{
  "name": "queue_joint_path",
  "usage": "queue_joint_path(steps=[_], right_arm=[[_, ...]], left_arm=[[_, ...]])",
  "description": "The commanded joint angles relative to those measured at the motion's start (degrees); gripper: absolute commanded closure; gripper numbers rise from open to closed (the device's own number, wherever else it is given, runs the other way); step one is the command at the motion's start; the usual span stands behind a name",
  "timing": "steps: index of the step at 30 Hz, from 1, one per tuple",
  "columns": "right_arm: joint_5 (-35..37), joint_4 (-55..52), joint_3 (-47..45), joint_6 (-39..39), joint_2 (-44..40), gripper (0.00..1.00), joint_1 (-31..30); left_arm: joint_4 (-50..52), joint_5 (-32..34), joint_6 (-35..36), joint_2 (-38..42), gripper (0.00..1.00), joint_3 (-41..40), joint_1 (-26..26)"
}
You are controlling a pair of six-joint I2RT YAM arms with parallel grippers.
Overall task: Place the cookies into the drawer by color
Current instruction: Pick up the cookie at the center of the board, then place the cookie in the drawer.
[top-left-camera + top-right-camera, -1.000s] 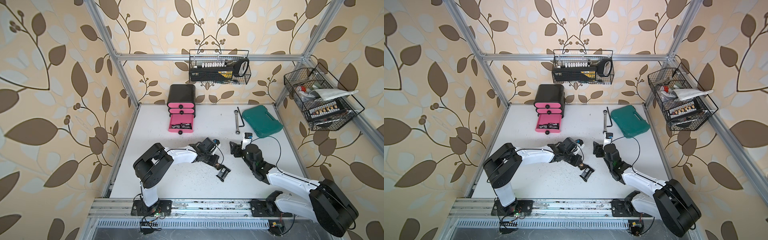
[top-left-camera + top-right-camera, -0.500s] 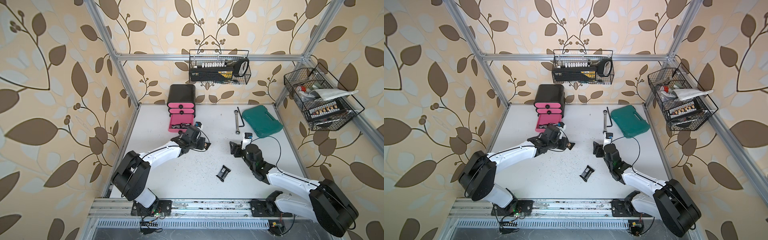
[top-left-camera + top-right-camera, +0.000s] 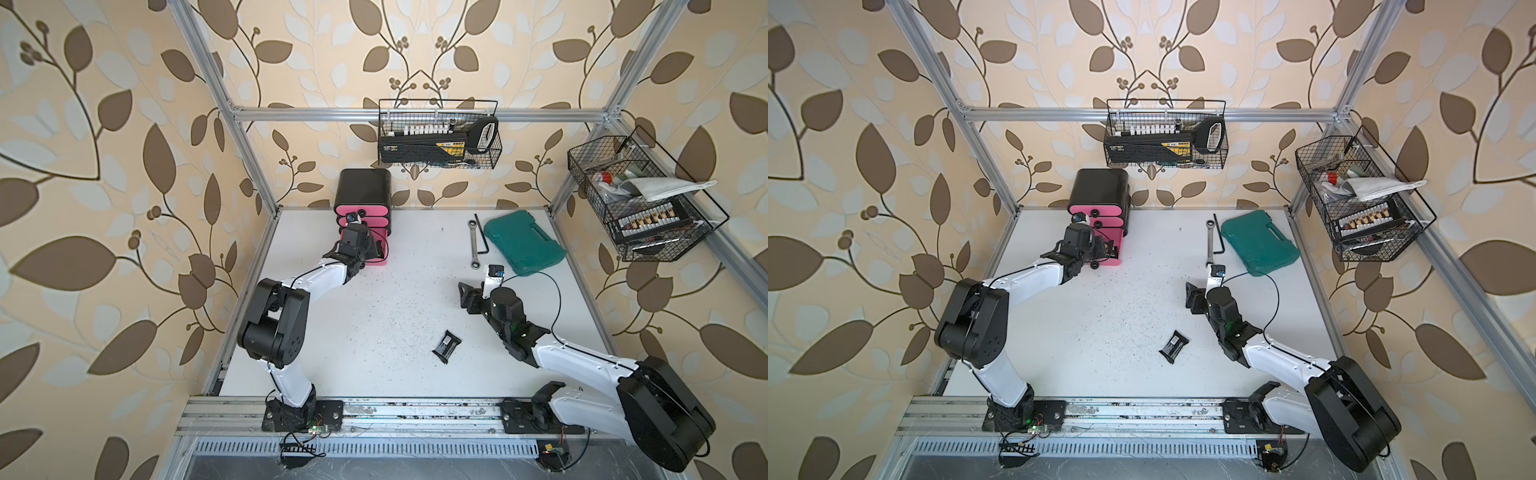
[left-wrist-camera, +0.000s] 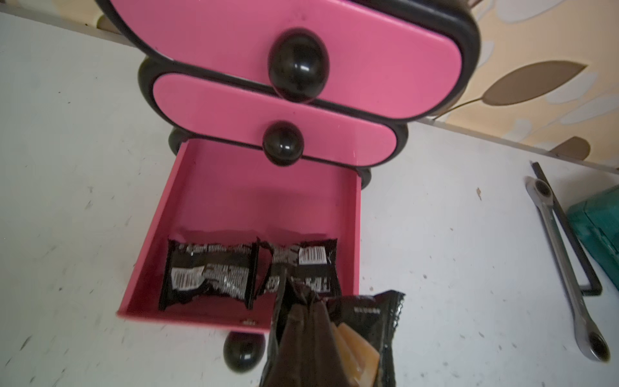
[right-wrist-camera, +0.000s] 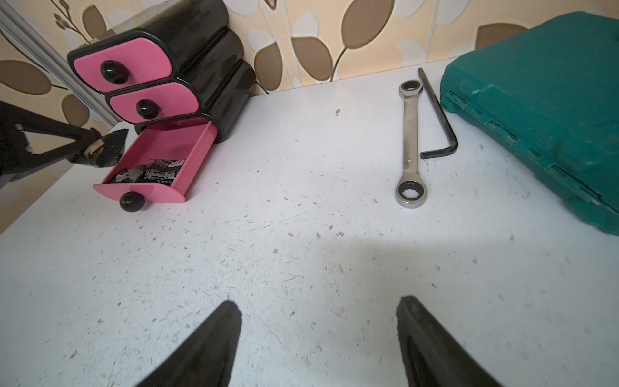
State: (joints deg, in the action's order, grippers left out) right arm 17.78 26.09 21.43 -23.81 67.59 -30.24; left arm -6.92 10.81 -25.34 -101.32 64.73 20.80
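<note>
With the left jaws clamped shut on a black cookie packet, tan cookie print showing, just above the rim of the pulled-out bottom drawer. Inside it, side by side: two more black packets. Above, closed: both upper drawers of the black cabinet, far left on the desk. With the right jaws spread wide, gripping nothing, over bare desk. Nearer the front, well apart from the cabinet: another black packet. Beyond the right jaws: wrench, hex key, teal case.
</note>
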Motion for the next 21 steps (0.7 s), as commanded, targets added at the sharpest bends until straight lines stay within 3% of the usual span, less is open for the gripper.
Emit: queue_joint_path(steps=[1, 21], right_arm=[[-0.2, 0.2, 1.6, -0.4, 0.2, 0.24, 0.1], [0.3, -0.1, 1.5, -0.1, -0.3, 0.24, 0.2]], left_arm=[[-6.3, -1.8, 1.3, -3.7, 1.00, 3.2, -2.1], [-5.7, -5.0, 3.8, -17.9, 1.00, 16.0, -3.7]])
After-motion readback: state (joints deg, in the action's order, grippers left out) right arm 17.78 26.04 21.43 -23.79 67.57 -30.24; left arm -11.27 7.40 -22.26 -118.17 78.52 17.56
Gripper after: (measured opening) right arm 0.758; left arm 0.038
